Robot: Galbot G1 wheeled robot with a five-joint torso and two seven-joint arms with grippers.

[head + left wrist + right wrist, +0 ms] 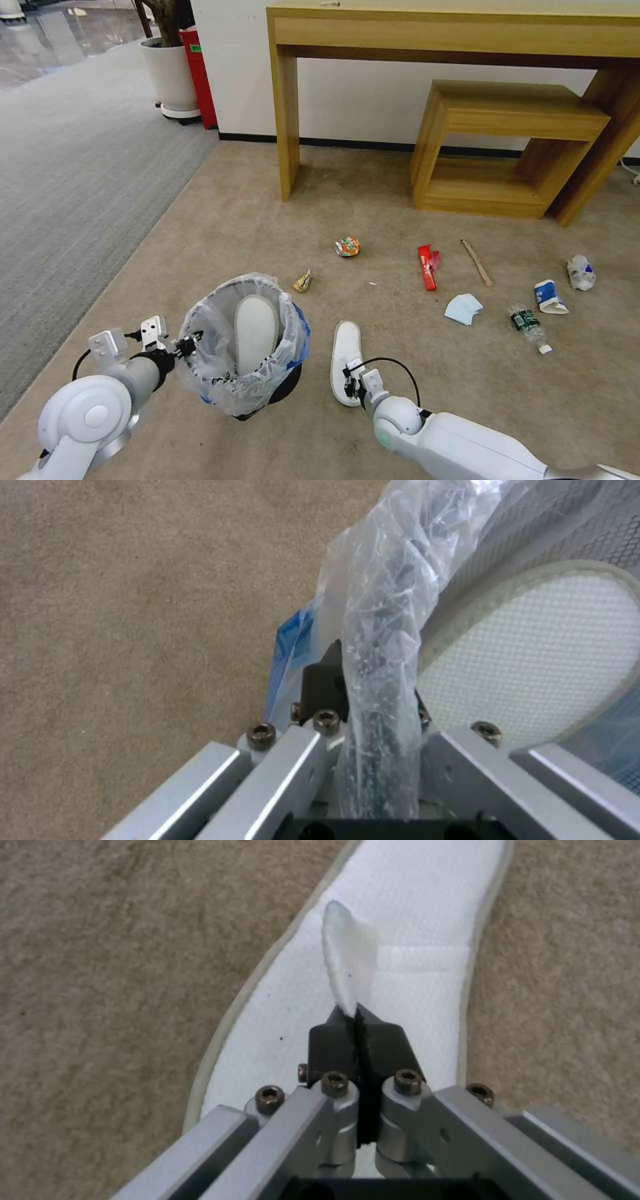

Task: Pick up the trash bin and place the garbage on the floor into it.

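The trash bin (223, 390), black with a crinkly plastic liner, stands at the lower left on the beige floor (220, 220). My left gripper (192, 345) is shut on its left rim, and the left wrist view shows the fingers clamping the liner-covered rim (377, 645). One white slipper (255, 332) stands inside the bin. The other slipper (347, 353) lies flat beside the bin. My right gripper (357, 1017) is shut on a raised fold of its upper. Farther off lie a crushed can (347, 247), red wrapper (427, 268), wooden stick (477, 262), blue mask (463, 309), plastic bottle (529, 325) and crumpled paper cups (551, 297).
A small yellow wrapper (303, 281) lies beyond the bin. A wooden desk (287, 113) and a low wooden shelf (507, 147) stand against the far wall. A white planter (170, 77) and grey striped carpet (73, 173) are at the left.
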